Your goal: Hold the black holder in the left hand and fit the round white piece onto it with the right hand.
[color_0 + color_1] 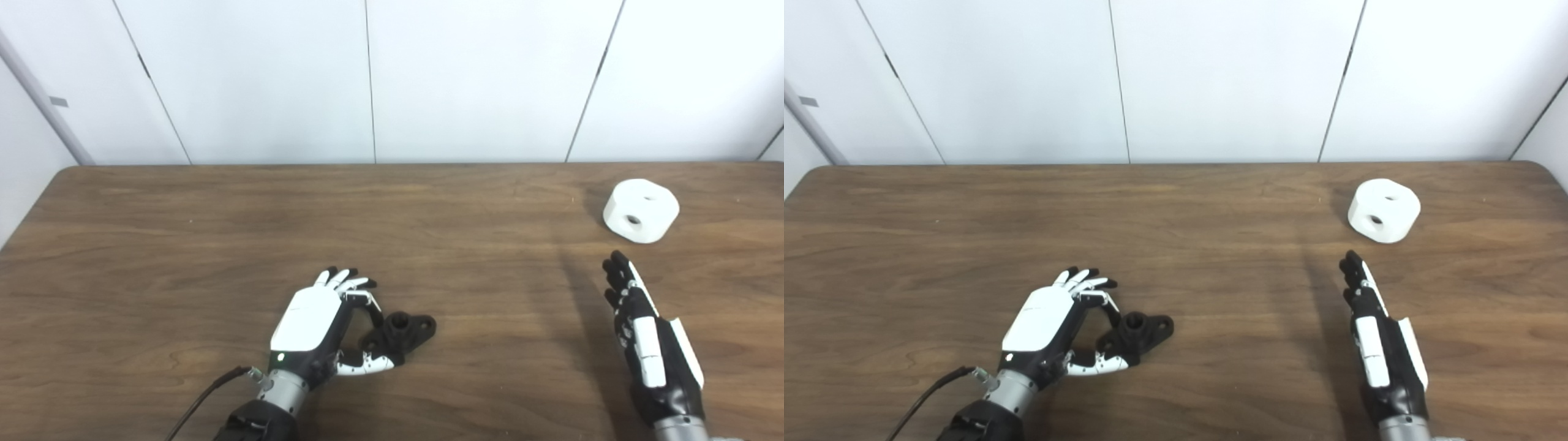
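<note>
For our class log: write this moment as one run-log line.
left hand: closing around black holder on table | right hand: open, short of round white piece | fit: not begun

From my remote seat this reads as a lab or test room, not a home. I see a bare wood-grain table (pixel 184 245) filling the view, and at twelve o'clock plain white wall panels (pixel 478 73) with thin dark seams. At ten o'clock a grey strip (pixel 37 92) runs up the corner. No furnishings give it a domestic look.
</note>
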